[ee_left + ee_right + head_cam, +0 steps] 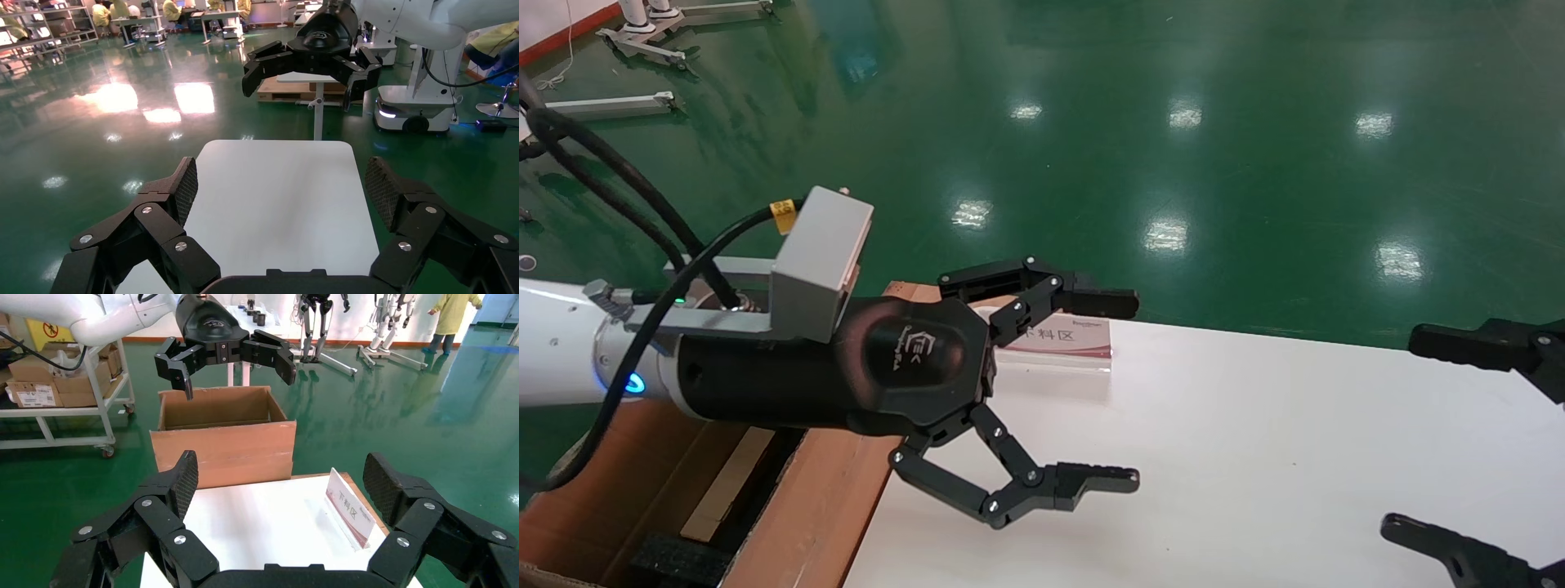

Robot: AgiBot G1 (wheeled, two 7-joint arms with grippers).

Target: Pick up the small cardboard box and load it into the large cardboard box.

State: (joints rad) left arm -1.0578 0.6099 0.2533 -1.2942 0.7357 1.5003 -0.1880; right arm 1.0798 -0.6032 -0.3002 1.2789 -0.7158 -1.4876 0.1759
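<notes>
Large cardboard box [789, 506] sits low at the far left, tucked right up against the left edge of the white table [1254, 457], flaps open and dark inside. From the right wrist view the same carton [223, 438] stands just past the table's end, its open top facing up and its front flap folded down. Small cardboard box: no sign of it in any view, so where it lies I cannot tell.

Moving right, the left tool [1120, 392] hangs above the table's left edge, next to the large box's rim, jaws spread wide and empty. One finger [1091, 302] reaches out over a small placard [1058, 339] with red print that stands at the table's far edge; the other finger [1083, 482] is over bare tabletop. The left wrist view shows both pads [186, 184] well apart with only white table [275, 202] between them.

Further right, open table surface, and green floor [1173, 122] beyond it.

At the far right edge, the right tool [1406, 433] pokes into view above the table's right side, its fingers parted wide and carrying nothing. Its own wrist view confirms it: pads [379, 478] apart, table and placard [349, 508] below.
</notes>
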